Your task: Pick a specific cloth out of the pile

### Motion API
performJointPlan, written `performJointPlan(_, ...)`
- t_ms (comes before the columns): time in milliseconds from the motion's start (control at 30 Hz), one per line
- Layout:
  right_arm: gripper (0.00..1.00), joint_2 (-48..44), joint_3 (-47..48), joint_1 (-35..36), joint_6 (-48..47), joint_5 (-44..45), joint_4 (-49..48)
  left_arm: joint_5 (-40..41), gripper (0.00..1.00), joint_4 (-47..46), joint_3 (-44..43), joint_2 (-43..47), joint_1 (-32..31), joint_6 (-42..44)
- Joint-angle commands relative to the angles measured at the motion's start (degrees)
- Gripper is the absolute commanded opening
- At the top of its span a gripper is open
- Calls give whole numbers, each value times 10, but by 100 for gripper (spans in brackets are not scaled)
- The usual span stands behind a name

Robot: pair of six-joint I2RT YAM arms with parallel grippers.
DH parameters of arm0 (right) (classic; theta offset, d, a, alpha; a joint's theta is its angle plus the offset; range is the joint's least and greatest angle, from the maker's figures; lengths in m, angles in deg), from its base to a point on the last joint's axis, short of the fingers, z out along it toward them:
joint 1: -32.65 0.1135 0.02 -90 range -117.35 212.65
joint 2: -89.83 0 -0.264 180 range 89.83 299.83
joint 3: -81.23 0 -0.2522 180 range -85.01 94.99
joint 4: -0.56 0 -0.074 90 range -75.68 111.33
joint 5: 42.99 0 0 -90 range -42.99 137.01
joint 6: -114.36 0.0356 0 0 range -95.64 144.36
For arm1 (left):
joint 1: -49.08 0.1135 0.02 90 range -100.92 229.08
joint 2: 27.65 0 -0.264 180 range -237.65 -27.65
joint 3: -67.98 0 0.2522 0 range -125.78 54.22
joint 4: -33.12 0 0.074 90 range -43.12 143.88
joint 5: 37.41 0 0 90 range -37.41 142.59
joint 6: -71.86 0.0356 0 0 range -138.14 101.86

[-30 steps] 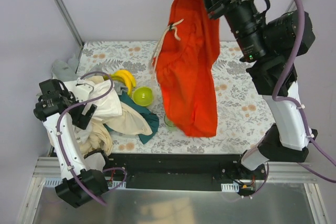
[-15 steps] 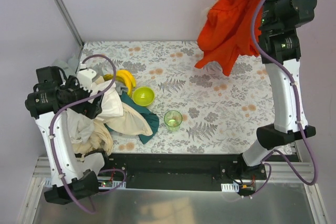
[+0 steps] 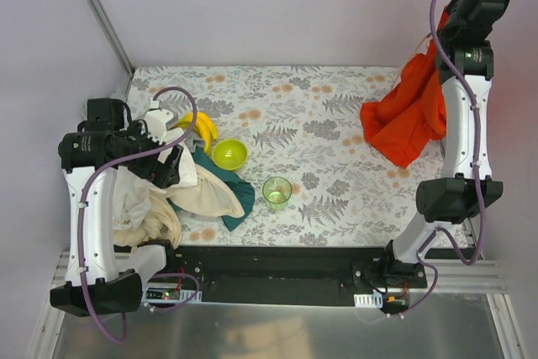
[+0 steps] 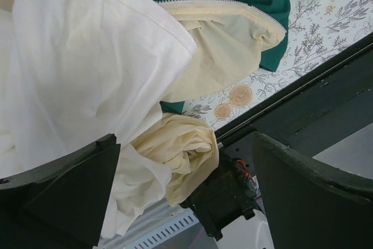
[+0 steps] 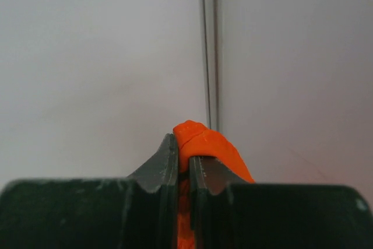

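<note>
The bright orange-red cloth (image 3: 407, 112) hangs at the far right of the table in the top view, away from the pile. My right gripper (image 5: 182, 150) is shut on a fold of the cloth (image 5: 205, 143), raised and facing the wall corner. I cannot tell whether the cloth's lower end touches the table. The pile (image 3: 170, 194) of cream-white cloths with a dark teal piece (image 3: 241, 193) lies at the near left. My left gripper (image 3: 168, 166) hovers over it, open and empty; in its wrist view (image 4: 183, 144) cream cloth (image 4: 87, 68) lies below the jaws.
A green bowl (image 3: 229, 154) and bananas (image 3: 200, 127) sit just right of the pile. A clear green cup (image 3: 276, 190) stands near the table's middle front. The black front rail (image 3: 277, 256) runs along the near edge. Walls close in at the back and sides.
My right arm swung the orange cloth from the table's middle to the far right and lowered it. My left arm shifted slightly over the pile.
</note>
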State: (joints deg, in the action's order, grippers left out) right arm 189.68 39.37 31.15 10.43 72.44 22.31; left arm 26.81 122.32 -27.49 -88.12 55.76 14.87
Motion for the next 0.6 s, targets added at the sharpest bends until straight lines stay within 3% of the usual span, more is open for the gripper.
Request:
performJointPlan(0, 0, -17, -35, -9, 42, 4, 14, 7, 99, -13, 15, 1, -7, -14)
performJointPlan(100, 0, -21, -135, -9, 92, -5, 48, 6, 99, -22, 20, 2, -8, -18)
performJointPlan(200, 0, -28, -252, -10, 215, 18, 102, 6, 99, -27, 23, 1, -9, -20)
performJointPlan(333, 0, -25, -431, -17, 341, -4, 88, 11, 99, -35, 33, 4, -10, -23)
performJointPlan(367, 16, -14, -448, -25, 355, -20, 95, 13, 99, -38, 35, 5, -10, -24)
performJointPlan(433, 57, 16, -421, -39, 363, -53, 142, 18, 99, -38, 40, 7, -10, -22)
performJointPlan(467, 69, 30, -396, -41, 358, -61, 182, 22, 99, -40, 44, 9, -10, -17)
performJointPlan(567, 85, 24, -338, -37, 314, -32, 250, 31, 99, -45, 59, 22, -10, -8)
